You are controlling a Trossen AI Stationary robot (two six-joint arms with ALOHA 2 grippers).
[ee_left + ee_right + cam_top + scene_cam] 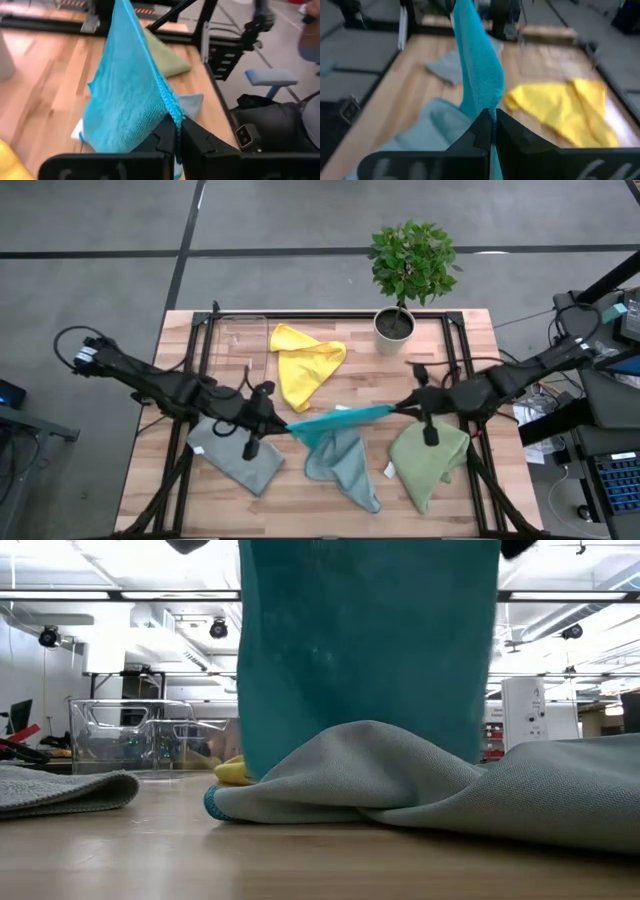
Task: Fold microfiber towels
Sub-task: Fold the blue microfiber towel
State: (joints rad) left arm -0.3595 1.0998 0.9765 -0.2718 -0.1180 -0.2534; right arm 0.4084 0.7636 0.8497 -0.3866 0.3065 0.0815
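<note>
Teal towel [340, 418] strung taut at centre frame, above the light blue towel [345, 465], likely to square its edge before folding. Left gripper [283, 423] clamped on one corner, right gripper [400, 408] clamped on the other. Yellow towel [303, 365] waiting above, unfolded.

My left gripper [283, 423] and right gripper [398, 409] are both clamped tight, raised above the middle of the table. My arms reach in from the table's left and right edges, facing each other.
</note>
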